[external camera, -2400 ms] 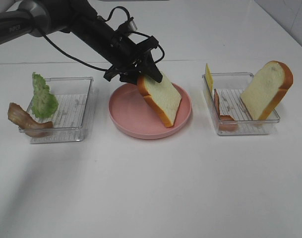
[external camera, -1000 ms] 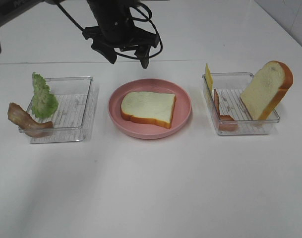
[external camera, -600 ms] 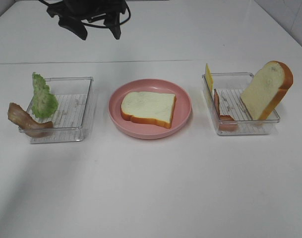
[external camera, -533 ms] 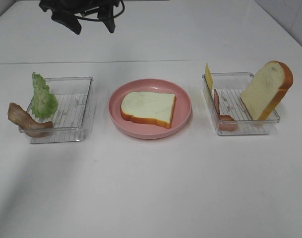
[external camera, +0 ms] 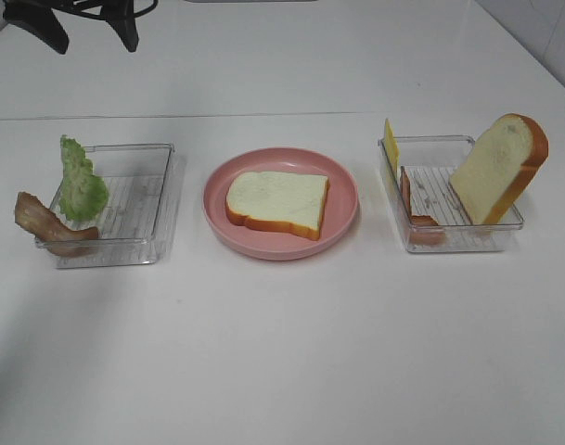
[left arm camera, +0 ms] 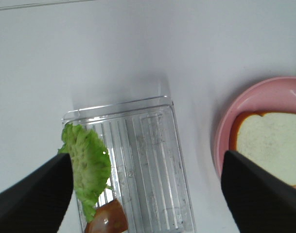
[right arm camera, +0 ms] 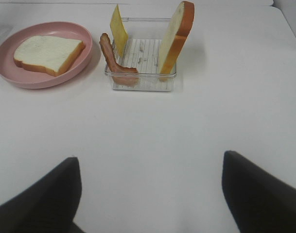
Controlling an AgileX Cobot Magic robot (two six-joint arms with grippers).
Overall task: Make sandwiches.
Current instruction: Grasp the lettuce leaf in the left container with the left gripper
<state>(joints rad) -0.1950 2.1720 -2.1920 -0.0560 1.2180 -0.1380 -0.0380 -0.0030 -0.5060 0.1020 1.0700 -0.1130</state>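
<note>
One bread slice (external camera: 277, 202) lies flat on the pink plate (external camera: 347, 221). A second bread slice (external camera: 500, 167) leans upright in the right clear tray (external camera: 454, 243) with a yellow cheese slice (external camera: 391, 146) and a bacon strip (external camera: 414, 206). The left clear tray (external camera: 138, 209) holds a green lettuce leaf (external camera: 81, 181) and a bacon strip (external camera: 43, 222) hanging over its rim. My left gripper (external camera: 95, 44) is open and empty, high behind the left tray; the left wrist view shows it (left arm camera: 145, 158) above the lettuce (left arm camera: 87, 162). My right gripper (right arm camera: 150, 159) is open and empty, well in front of the right tray (right arm camera: 140, 82).
White table all around. The left wrist view shows the tray (left arm camera: 152, 145), a bacon end (left arm camera: 108, 221), the plate edge (left arm camera: 223, 131) and bread (left arm camera: 271, 145). The right wrist view shows the plate (right arm camera: 84, 60), flat bread (right arm camera: 48, 48), cheese (right arm camera: 119, 29), bacon (right arm camera: 113, 60) and upright bread (right arm camera: 177, 36).
My left gripper let go of the bread slice, which now lies flat on the plate. It then rose and moved left and back, open, to the far left corner.
</note>
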